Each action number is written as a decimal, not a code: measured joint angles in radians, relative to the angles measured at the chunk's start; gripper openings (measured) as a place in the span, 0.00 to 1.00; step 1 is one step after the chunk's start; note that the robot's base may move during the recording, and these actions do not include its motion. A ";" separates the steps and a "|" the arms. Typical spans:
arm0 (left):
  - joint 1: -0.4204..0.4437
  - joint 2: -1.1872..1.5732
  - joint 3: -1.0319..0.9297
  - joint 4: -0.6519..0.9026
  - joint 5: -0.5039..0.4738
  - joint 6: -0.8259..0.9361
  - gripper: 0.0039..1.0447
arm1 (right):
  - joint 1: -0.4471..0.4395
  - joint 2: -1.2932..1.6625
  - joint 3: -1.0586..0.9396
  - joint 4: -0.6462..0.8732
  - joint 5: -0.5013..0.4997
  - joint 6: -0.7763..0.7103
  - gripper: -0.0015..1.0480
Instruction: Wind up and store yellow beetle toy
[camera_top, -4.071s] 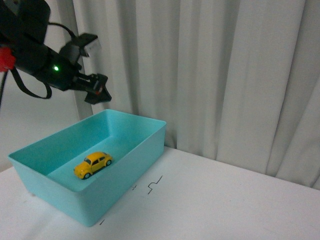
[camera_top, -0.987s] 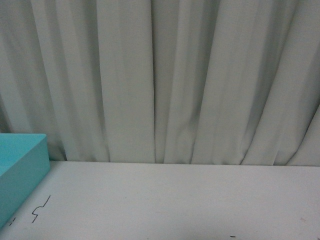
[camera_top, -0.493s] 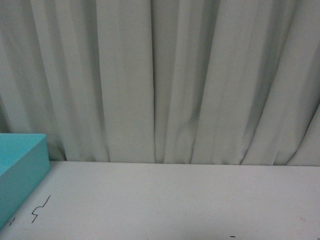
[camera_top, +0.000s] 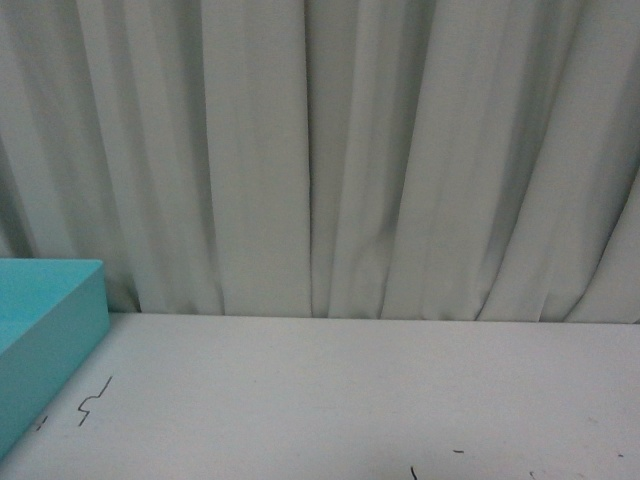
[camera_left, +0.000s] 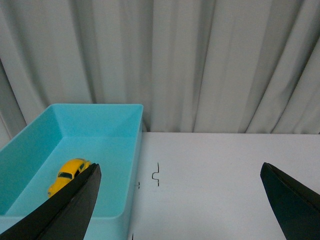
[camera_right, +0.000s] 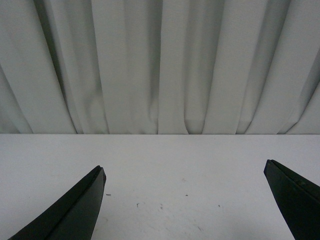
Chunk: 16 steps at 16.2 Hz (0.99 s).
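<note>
Curtain (camera_top: 330, 160): pale pleated cloth closing off the whole far side of the table; treat it as your back limit. Table (camera_top: 380, 400): white, flat, with a few small dark marks and broad open room to the right of the bin for you to move either arm. Bin (camera_left: 102, 125): turquoise, rectangular, open-topped, standing at the left of the table; its straight walls rise well above its floor, so you come in from above and mind the rim. Left tool (camera_left: 180, 200): both fingers spread wide, nothing between them, hanging above the table just beside the bin. Right tool (camera_right: 185, 200): likewise wide open and empty, over bare table well apart from the bin. Yellow beetle toy (camera_left: 67, 175): rests on its wheels on the bin floor, near the middle; judge it light, rigid, glossy and likely slippery, free to roll; take it across the flanks of the body, not the rounded roof.
</note>
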 joint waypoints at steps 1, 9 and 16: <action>0.000 0.000 0.000 0.000 0.000 0.000 0.94 | 0.000 0.000 0.000 -0.001 0.000 0.000 0.94; 0.000 0.000 0.000 0.003 0.000 0.000 0.94 | 0.000 0.000 0.000 0.007 0.000 0.000 0.94; 0.000 0.000 0.000 0.000 0.000 0.000 0.94 | 0.000 0.000 0.000 0.000 0.000 0.000 0.94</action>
